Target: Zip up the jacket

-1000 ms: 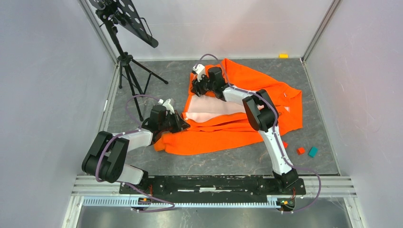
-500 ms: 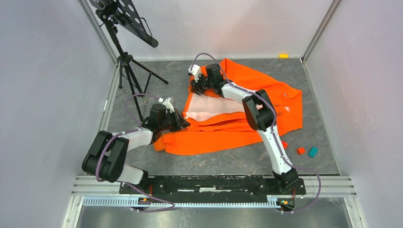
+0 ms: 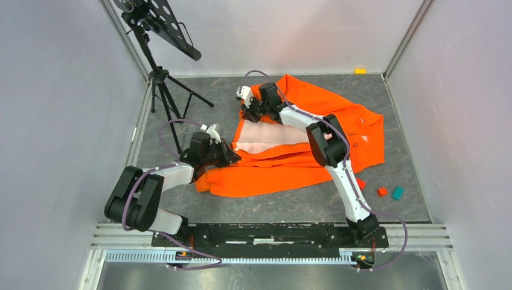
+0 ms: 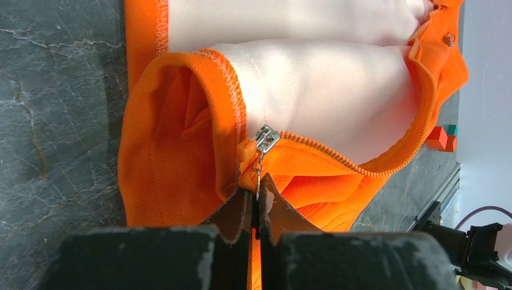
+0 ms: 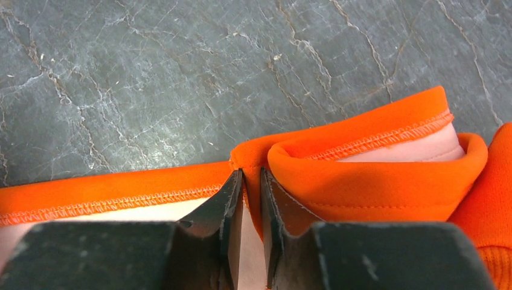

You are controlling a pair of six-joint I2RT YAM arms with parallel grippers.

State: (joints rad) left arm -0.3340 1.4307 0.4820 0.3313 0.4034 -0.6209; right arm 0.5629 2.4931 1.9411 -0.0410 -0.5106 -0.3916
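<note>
The orange jacket [image 3: 314, 130] lies spread on the grey table with its pale lining [image 3: 272, 138] showing between the open front edges. My left gripper [image 3: 232, 156] is shut on the zipper pull [image 4: 258, 172] at the jacket's near left end; the silver slider [image 4: 265, 139] sits just beyond the fingertips, with the orange zipper teeth [image 4: 350, 164] running right. My right gripper [image 3: 246, 113] is closing on a fold of the jacket's edge [image 5: 252, 163] at the far end, near the collar [image 5: 374, 175].
A black music stand on a tripod [image 3: 158, 72] stands at the back left. Small red and teal blocks [image 3: 389, 192] lie to the right of the jacket, and a yellow block [image 3: 360, 70] lies by the back wall. Bare grey table [image 5: 181, 72] lies beyond the collar.
My right gripper has nearly closed on the jacket's far edge. The left gripper has stayed in place.
</note>
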